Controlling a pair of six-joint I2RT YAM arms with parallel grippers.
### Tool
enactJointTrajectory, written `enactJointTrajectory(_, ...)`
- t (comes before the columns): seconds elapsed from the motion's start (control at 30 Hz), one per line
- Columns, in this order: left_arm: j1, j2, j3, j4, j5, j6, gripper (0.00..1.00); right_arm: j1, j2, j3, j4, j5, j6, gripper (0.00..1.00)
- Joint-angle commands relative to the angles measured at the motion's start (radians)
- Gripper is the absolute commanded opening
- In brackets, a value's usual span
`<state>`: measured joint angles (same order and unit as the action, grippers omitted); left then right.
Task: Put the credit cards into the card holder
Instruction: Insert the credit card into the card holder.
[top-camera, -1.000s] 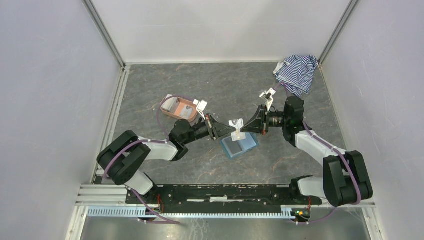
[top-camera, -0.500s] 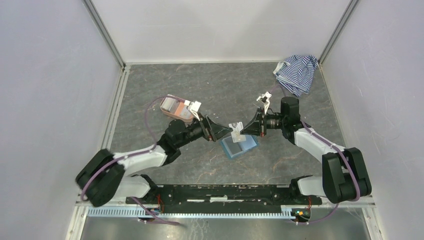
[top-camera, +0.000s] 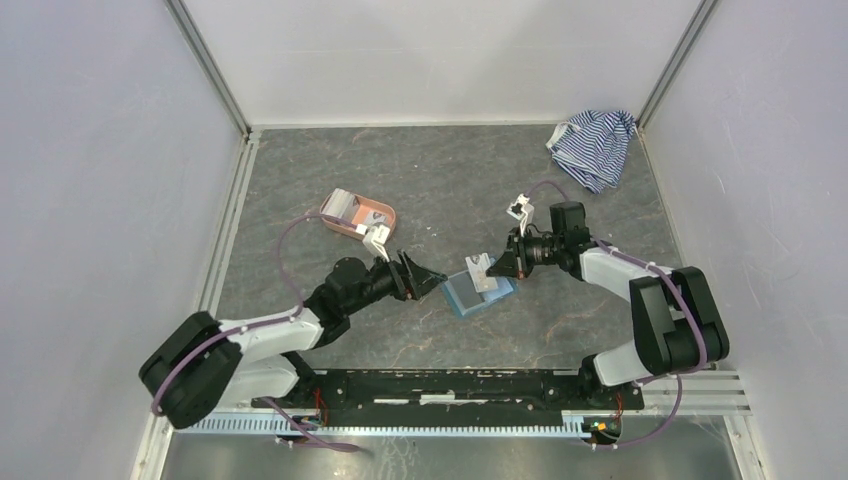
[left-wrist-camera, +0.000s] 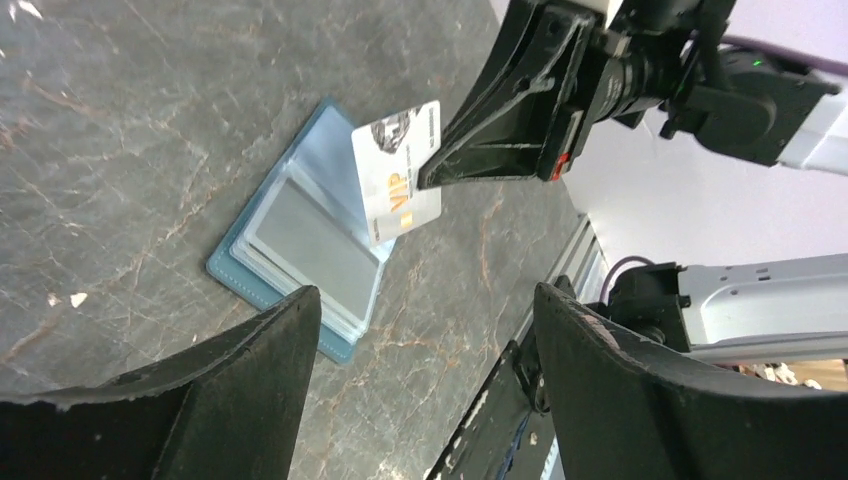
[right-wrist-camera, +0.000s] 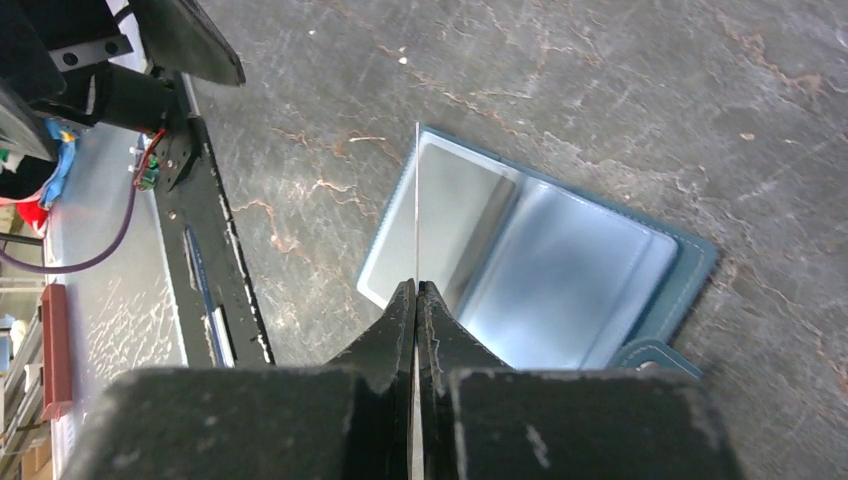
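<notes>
The teal card holder (top-camera: 466, 300) lies open on the table, its lighter blue inner sleeves (left-wrist-camera: 300, 240) facing up. My right gripper (top-camera: 497, 268) is shut on a whitish credit card (left-wrist-camera: 398, 172) with VIP printed on it and holds it at a slant just above the holder's left half. In the right wrist view that card (right-wrist-camera: 415, 200) shows as a thin line running out from the gripper (right-wrist-camera: 415, 285) over the card holder (right-wrist-camera: 570, 270). My left gripper (left-wrist-camera: 425, 300) stands open and empty, a short way left of the holder (top-camera: 432, 278).
A salmon-pink oval tray (top-camera: 372, 212) with a pale card in it sits behind the left arm. A blue-and-white striped cloth (top-camera: 593, 145) lies bunched in the far right corner. The black base rail (top-camera: 450, 385) runs along the near edge.
My left gripper opened, let go of the card and drew back to the left. The right gripper kept the card and came down with it toward the open holder.
</notes>
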<state>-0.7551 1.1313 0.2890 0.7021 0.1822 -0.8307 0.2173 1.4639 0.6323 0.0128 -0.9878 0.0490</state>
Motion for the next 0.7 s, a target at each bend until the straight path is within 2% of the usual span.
enactJointTrajectory(0.0,-0.013,0.097,0.026,0.169,0.068,-0.074,0.81,-0.017,0.017,0.04,-0.01,0.043,-0.037,0.0)
enactJointTrajectory(0.07,-0.027,0.146,0.034,0.214,0.067,-0.084,0.79,-0.024,0.033,0.04,-0.01,0.038,-0.036,0.0)
enactJointTrajectory(0.3,-0.054,0.34,0.05,0.39,0.091,-0.15,0.56,-0.032,0.095,0.037,0.027,-0.04,0.01,0.0)
enactJointTrajectory(0.53,-0.079,0.509,0.106,0.434,0.108,-0.161,0.5,-0.043,0.116,0.034,0.04,-0.051,0.026,0.0)
enactJointTrajectory(0.67,-0.081,0.586,0.112,0.445,0.098,-0.179,0.43,-0.054,0.139,0.033,0.044,-0.06,0.031,0.0)
